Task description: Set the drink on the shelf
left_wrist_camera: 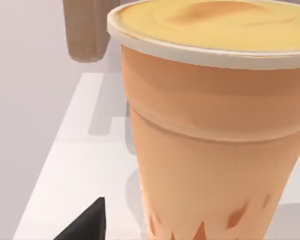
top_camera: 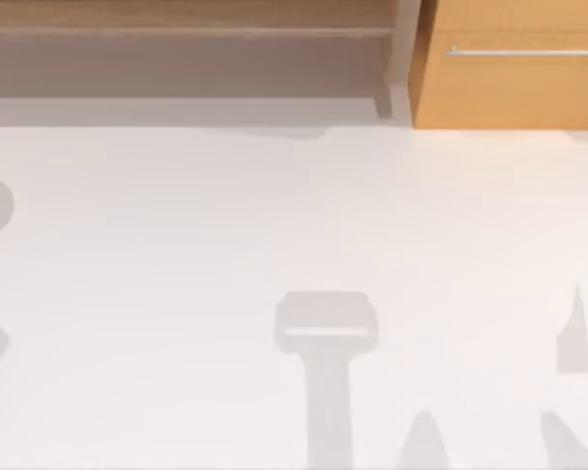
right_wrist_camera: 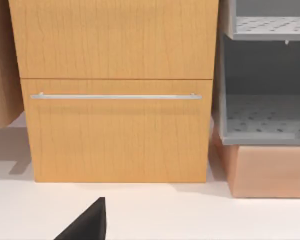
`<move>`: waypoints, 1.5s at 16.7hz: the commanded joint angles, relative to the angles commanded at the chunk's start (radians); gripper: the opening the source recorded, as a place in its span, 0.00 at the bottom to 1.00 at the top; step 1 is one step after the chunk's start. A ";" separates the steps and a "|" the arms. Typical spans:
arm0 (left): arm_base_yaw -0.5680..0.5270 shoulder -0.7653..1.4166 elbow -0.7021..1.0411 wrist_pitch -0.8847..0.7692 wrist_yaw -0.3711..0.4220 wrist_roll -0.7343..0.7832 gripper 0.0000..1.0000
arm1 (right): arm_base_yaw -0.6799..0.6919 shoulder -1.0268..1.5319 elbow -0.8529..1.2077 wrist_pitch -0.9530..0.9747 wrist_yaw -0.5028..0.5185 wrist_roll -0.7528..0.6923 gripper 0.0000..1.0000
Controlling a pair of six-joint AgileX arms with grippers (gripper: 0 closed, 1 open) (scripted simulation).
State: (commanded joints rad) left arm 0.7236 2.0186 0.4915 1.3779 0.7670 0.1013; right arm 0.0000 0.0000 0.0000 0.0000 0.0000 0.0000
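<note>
1. The drink (left_wrist_camera: 215, 125), an orange lidded cup, stands upright on the white table (left_wrist_camera: 80, 165), directly ahead of the left gripper (left_wrist_camera: 85, 225), very close.
2. I cannot tell whether either gripper is apart or together.
3. The shelf (top_camera: 186, 59) lies along the table's far edge; the right gripper (right_wrist_camera: 85, 225) faces the cabinet (right_wrist_camera: 115, 90), so the left arm is judged nearer.

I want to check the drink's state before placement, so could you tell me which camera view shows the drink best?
The left wrist view: the drink, an orange cup with a pale rim, stands upright and close on the white table. The top view gives the shelf, and the right wrist view faces the orange-wood cabinet.
</note>
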 joint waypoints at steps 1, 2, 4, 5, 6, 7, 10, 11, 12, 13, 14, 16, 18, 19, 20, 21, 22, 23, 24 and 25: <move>0.000 0.000 0.000 0.000 0.000 0.000 1.00 | 0.000 0.000 0.000 0.000 0.000 0.000 1.00; 0.000 0.000 0.000 0.000 0.000 0.000 1.00 | 0.000 0.000 0.000 0.000 0.000 0.000 1.00; -0.006 -0.001 -0.001 -0.003 -0.004 -0.001 1.00 | 0.000 0.000 0.000 0.000 0.000 0.000 1.00; -0.013 0.006 0.012 -0.006 -0.011 -0.002 1.00 | 0.000 0.000 0.000 0.000 0.000 0.000 1.00; -0.024 0.018 0.033 -0.013 -0.023 -0.004 1.00 | 0.000 0.000 0.000 0.000 0.000 0.000 1.00; -0.040 0.034 0.060 -0.021 -0.038 -0.008 1.00 | 0.000 0.000 0.000 0.000 0.000 0.000 1.00; -0.098 0.091 0.162 -0.057 -0.096 -0.019 1.00 | 0.000 0.000 0.000 0.000 0.000 0.000 1.00; -0.119 0.109 0.195 -0.070 -0.116 -0.023 1.00 | 0.000 0.000 0.000 0.000 0.000 0.000 1.00; -0.137 0.125 0.225 -0.081 -0.133 -0.026 1.00 | 0.000 0.000 0.000 0.000 0.000 0.000 1.00; -0.151 0.138 0.248 -0.090 -0.148 -0.028 1.00 | 0.000 0.000 0.000 0.000 0.000 0.000 1.00; -0.161 0.145 0.263 -0.096 -0.157 -0.030 1.00 | 0.000 0.000 0.000 0.000 0.000 0.000 1.00; -0.164 0.148 0.267 -0.098 -0.160 -0.030 1.00 | 0.000 0.000 0.000 0.000 0.000 0.000 1.00; -0.164 0.148 0.267 -0.098 -0.160 -0.030 1.00 | 0.000 0.000 0.000 0.000 0.000 0.000 1.00; -0.164 0.148 0.267 -0.098 -0.160 -0.030 0.92 | 0.000 0.000 0.000 0.000 0.000 0.000 1.00; -0.164 0.148 0.267 -0.098 -0.160 -0.030 0.85 | 0.000 0.000 0.000 0.000 0.000 0.000 1.00; -0.164 0.148 0.267 -0.098 -0.160 -0.030 0.77 | 0.000 0.000 0.000 0.000 0.000 0.000 1.00; -0.164 0.148 0.267 -0.098 -0.160 -0.030 0.70 | 0.000 0.000 0.000 0.000 0.000 0.000 1.00; -0.164 0.148 0.267 -0.098 -0.160 -0.030 0.62 | 0.000 0.000 0.000 0.000 0.000 0.000 1.00; -0.164 0.148 0.267 -0.098 -0.160 -0.030 0.55 | 0.000 0.000 0.000 0.000 0.000 0.000 1.00; -0.164 0.148 0.267 -0.098 -0.160 -0.030 0.47 | 0.000 0.000 0.000 0.000 0.000 0.000 1.00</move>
State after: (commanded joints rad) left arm 0.5600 2.1664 0.7584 1.2798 0.6072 0.0713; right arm 0.0000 0.0000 0.0000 0.0000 0.0000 0.0000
